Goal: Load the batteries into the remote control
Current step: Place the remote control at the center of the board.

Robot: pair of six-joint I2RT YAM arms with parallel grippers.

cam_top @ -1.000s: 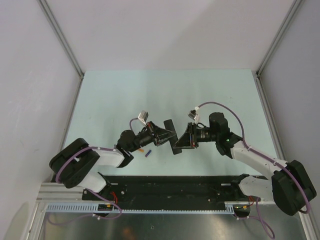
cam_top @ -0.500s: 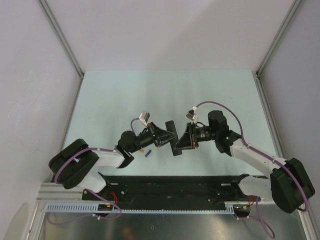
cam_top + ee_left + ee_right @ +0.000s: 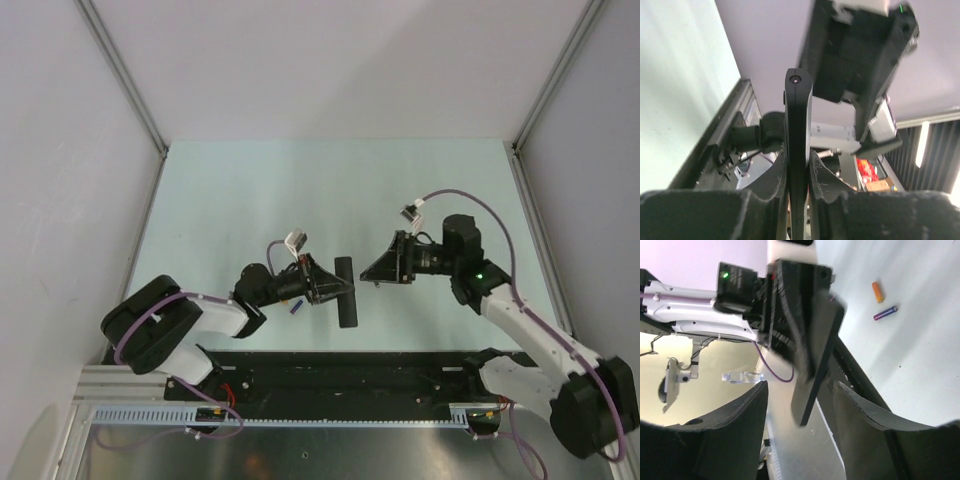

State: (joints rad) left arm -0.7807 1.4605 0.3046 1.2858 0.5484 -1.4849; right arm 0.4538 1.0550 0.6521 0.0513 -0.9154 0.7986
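My left gripper (image 3: 338, 291) is shut on the remote control (image 3: 346, 292), a slim black bar held above the table, its long axis running near to far. In the left wrist view the remote (image 3: 798, 125) stands edge-on, clamped between the fingers of that gripper (image 3: 798, 167). My right gripper (image 3: 368, 275) is open and empty, a short way right of the remote. In the right wrist view the remote (image 3: 817, 357) shows blurred beyond the open right gripper (image 3: 800, 390). An orange battery (image 3: 877, 292) and a purple battery (image 3: 885, 313) lie on the table; the orange one lies partly under the left arm.
The pale green table (image 3: 250, 200) is bounded by grey walls at the left, right and back. A black base rail (image 3: 340, 375) runs along the near edge.
My right gripper has let go of the remote and drawn back to the right. The left gripper still holds the remote, which has turned a little straighter and shifted slightly nearer.
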